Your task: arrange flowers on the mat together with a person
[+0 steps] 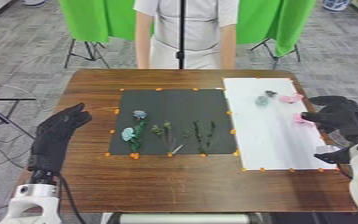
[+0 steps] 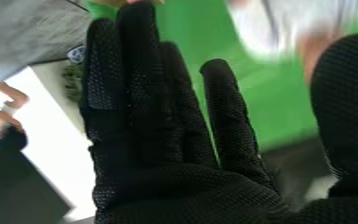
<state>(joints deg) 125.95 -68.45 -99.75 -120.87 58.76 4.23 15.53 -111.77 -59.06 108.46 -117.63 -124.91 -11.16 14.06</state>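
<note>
Seemingly partway: flowers (image 1: 128,134) are lying on the dark mat (image 1: 189,105), surface (image 1: 158,185) left; pink blooms (image 1: 291,98), likely unplaced, are lying on the white mat (image 1: 269,147), right edge; left hand (image 1: 60,126), right hand (image 1: 338,114) are showing straight, slightly parted fingers.

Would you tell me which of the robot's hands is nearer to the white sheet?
Right. The right hand is at the right edge of the white sheet; the left hand is to the left of the dark mat.
</note>
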